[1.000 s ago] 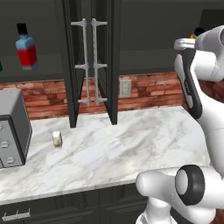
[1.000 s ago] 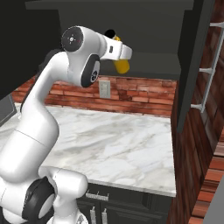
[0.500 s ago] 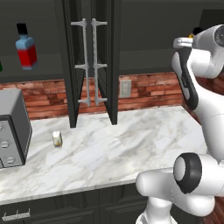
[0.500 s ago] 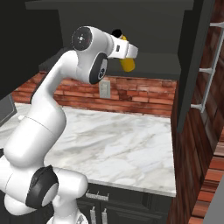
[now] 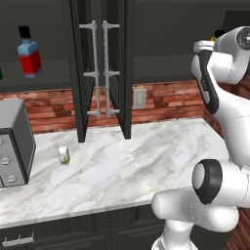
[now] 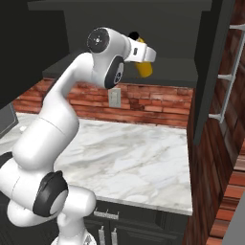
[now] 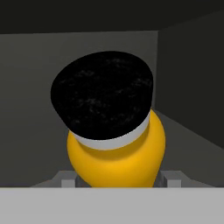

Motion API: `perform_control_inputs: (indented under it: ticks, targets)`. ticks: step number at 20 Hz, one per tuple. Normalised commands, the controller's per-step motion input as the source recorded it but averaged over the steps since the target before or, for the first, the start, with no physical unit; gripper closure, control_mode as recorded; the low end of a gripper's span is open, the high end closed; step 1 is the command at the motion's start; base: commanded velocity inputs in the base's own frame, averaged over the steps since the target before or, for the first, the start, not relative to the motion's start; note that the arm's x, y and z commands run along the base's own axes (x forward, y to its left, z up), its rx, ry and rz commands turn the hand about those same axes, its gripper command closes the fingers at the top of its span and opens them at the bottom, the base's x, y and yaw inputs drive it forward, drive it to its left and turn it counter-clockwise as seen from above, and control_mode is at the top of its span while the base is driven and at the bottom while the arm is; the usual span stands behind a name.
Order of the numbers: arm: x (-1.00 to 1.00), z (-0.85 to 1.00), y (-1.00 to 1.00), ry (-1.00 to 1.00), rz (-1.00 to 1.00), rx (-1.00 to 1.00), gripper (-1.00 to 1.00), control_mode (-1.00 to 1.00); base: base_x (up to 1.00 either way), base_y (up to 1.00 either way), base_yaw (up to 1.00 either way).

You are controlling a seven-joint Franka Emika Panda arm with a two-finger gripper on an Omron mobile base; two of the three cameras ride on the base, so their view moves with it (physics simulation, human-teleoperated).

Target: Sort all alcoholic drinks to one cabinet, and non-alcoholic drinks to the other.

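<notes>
A flat-sided blue-and-red bottle (image 5: pixel 29 54) with a black cap stands upright inside the open upper cabinet on the left (image 5: pixel 39 44), on its shelf above the brick backsplash. At that cabinet's far left edge a sliver of dark green (image 5: pixel 1 74) shows, too little to identify. On the marble table (image 5: pixel 127 161) a small pale cream container (image 5: pixel 63 155) stands alone, near the grey toaster oven (image 5: pixel 14 141) and well apart from everything else. Two dark cabinet doors with long silver handles (image 5: pixel 100 73) stand swung out side by side over the middle of the table.

At right, the white arm reaches up into the other open cabinet (image 6: pixel 177 48), a dark recess above the brick wall. The hand (image 6: pixel 141 53) is clamped on a yellow-orange bottle (image 6: pixel 144 68), which hangs tilted just inside the cabinet opening, its black cap (image 6: pixel 133 35) uppermost and peeking above the wrist. In the left base view only a speck of that bottle (image 5: pixel 214 38) shows behind the arm's upper joint. From the hand's own camera, the yellow-orange bottle (image 7: pixel 116 153) sits between the two fingertips (image 7: pixel 173 178), its black cap (image 7: pixel 101 94) toward the lens, with the cabinet's dark back wall and side wall behind it.
</notes>
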Motion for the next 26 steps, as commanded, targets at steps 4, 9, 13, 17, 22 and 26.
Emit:
perform_control_inputs:
  ticks: [4, 9, 13, 17, 22, 26]
  targets:
    - [0.20, 0.00, -0.12, 0.01, 0.00, 0.02, 1.00, -1.00, 0.00, 0.00, 0.00]
    - [0.23, 0.00, -0.09, 0.00, 0.00, 0.02, 1.00, -1.00, 0.00, 0.00, 0.00]
    - [0.24, 0.00, -0.07, 0.00, 0.00, 0.01, 1.00, -1.00, 0.00, 0.00, 0.00]
    - [0.24, -0.03, -0.06, 0.01, 0.00, 0.01, 1.00, -1.00, 0.00, 0.00, 0.00]
    - [0.23, -0.10, -0.07, 0.03, 0.00, 0.01, 1.00, -1.00, 0.00, 0.00, 0.00]
    - [0.22, -0.17, -0.08, 0.05, 0.00, 0.01, 1.00, -1.00, 0.00, 0.00, 0.00]
